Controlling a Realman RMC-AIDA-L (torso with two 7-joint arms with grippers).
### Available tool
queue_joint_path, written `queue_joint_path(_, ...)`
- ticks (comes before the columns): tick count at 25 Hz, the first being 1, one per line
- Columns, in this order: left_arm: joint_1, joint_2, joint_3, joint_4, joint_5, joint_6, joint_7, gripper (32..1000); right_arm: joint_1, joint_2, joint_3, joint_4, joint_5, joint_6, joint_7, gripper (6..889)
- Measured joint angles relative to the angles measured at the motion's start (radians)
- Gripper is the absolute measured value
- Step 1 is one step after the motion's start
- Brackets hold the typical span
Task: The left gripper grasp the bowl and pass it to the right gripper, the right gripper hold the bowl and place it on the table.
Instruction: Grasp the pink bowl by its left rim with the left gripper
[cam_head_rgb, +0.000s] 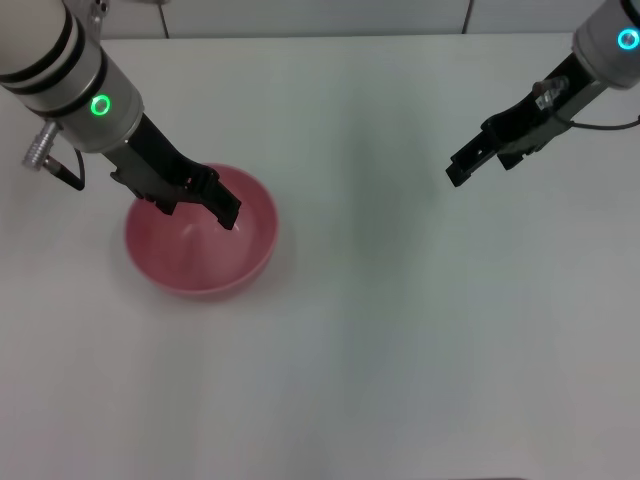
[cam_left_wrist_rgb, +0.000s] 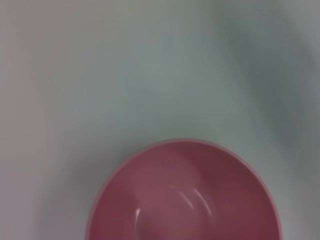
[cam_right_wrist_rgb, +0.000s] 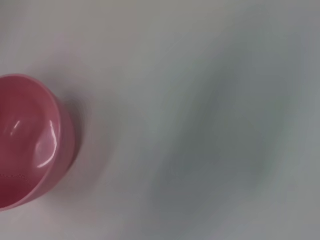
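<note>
The pink-red bowl (cam_head_rgb: 200, 240) sits upright on the white table (cam_head_rgb: 400, 330) at the left; it also fills the low part of the left wrist view as bowl (cam_left_wrist_rgb: 182, 195) and shows at the edge of the right wrist view as bowl (cam_right_wrist_rgb: 30, 140). My left gripper (cam_head_rgb: 197, 210), on the green-ringed arm, hangs open over the bowl's far rim, with both fingers above the inside. Whether it touches the rim I cannot tell. My right gripper (cam_head_rgb: 480, 170), on the cyan-ringed arm, hovers open at the upper right, far from the bowl and holding nothing.
Plain white tabletop lies between the two arms and toward the front edge. The table's far edge (cam_head_rgb: 330, 36) meets a tiled wall at the back.
</note>
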Motion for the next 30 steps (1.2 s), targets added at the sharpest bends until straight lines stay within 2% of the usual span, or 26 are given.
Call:
queue_joint_path(7, -0.006, 0.0000, 0.000, -0.009, 0.000, 0.005, -0.001, 826, 0.001, 0.007, -0.012, 0.000, -0.002, -0.002, 0.000, 852)
queue_joint_path(21, -0.008, 0.0001, 0.002, -0.011, 0.000, 0.007, 0.000, 824, 0.000, 0.006, -0.012, 0.000, -0.003, -0.002, 0.000, 853)
queue_joint_path(28, -0.018, 0.0019, 0.003, -0.036, 0.007, 0.015, 0.005, 823, 0.001, 0.006, -0.012, 0.001, -0.003, -0.002, -0.002, 853)
queue_joint_path(30, -0.019, 0.0052, 0.000, -0.036, 0.012, 0.021, 0.007, 823, 0.001, 0.006, -0.012, 0.001, -0.003, -0.002, -0.002, 853)
